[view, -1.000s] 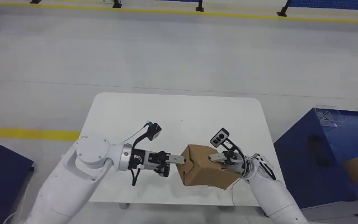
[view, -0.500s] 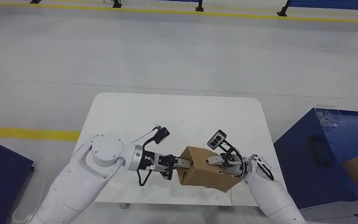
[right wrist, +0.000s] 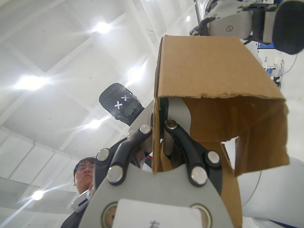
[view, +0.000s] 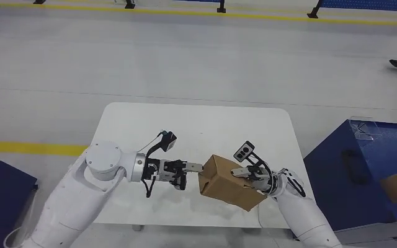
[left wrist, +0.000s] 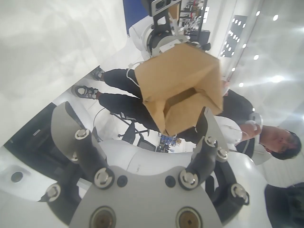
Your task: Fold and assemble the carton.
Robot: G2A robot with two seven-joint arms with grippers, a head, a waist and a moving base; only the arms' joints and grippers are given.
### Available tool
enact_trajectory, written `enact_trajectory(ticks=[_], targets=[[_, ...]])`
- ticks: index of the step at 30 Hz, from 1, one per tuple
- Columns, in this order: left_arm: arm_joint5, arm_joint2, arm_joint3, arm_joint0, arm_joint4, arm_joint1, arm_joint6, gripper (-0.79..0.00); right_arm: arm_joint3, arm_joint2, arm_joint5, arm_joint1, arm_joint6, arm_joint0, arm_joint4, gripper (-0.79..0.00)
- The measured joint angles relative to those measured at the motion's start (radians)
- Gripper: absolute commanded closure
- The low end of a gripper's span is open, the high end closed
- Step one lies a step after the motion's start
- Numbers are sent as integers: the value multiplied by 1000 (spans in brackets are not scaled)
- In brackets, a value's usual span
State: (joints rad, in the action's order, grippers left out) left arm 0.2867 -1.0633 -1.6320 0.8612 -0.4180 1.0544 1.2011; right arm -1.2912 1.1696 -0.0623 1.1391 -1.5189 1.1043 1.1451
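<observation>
A brown cardboard carton (view: 228, 183) is held tilted above the table's near right part, its open end with loose flaps (left wrist: 177, 110) turned toward my left arm. My right gripper (view: 247, 175) is shut on one carton wall, one finger inside and one outside (right wrist: 161, 110). The carton (right wrist: 209, 67) rises above that grip. My left gripper (view: 195, 167) stands open just left of the carton. Its fingers are spread wide in the left wrist view, one fingertip (left wrist: 209, 122) at the edge of the open end.
The white table (view: 186, 124) has bare room behind and to the left of the arms. A blue bin (view: 353, 167) stands off the table's right side, and another blue object (view: 12, 186) at the lower left.
My left gripper has drawn back a little, left and toward the far side. The carton has tipped, its left end higher, and shifted slightly right in my right gripper.
</observation>
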Motion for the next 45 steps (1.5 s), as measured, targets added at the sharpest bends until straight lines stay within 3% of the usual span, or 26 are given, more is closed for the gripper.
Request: enact_trajectory(ticks=[4,10,12,15,18,21,24,27,30,34,38,42,43,44,45], targets=[[-34,-102,10,38,-66,-17,19,-785,0,0,0,0,0,0,0,0],[-33,-99,10,38,-64,-16,18,-785,-9,0,-7,0,8,3,1,0],[-33,-100,10,38,-65,-16,18,-785,-49,6,-63,-1,69,5,25,0],[-33,-100,10,38,-65,-16,18,-785,-132,47,-245,-6,283,13,109,0],[-33,-100,10,38,-65,-16,18,-785,-208,98,-464,-12,585,41,245,0],[-33,-100,10,38,-65,-16,18,-785,-302,152,-628,-15,977,92,427,0],[-33,-100,10,38,-65,-16,18,-785,-415,195,-666,-17,1410,163,642,0],[-33,-100,10,38,-65,-16,18,-785,-540,219,-562,-19,1866,215,901,0],[-33,-100,10,38,-65,-16,18,-785,-642,235,-361,-22,2302,210,1146,0],[-33,-100,10,38,-65,-16,18,-785,-658,212,-113,-20,2665,151,1315,0],[-33,-100,10,38,-65,-16,18,-785,-593,144,55,-12,2829,94,1297,0],[-33,-100,10,38,-65,-16,18,-785,-462,53,178,7,2745,36,1227,-12],[-33,-100,10,38,-65,-16,18,-785,-437,34,196,12,2722,24,1226,-252],[-33,-100,10,38,-65,-16,18,-785,-417,17,202,17,2700,14,1233,-588],[-33,-100,10,38,-65,-16,18,-785,-400,3,202,22,2681,5,1246,-785]])
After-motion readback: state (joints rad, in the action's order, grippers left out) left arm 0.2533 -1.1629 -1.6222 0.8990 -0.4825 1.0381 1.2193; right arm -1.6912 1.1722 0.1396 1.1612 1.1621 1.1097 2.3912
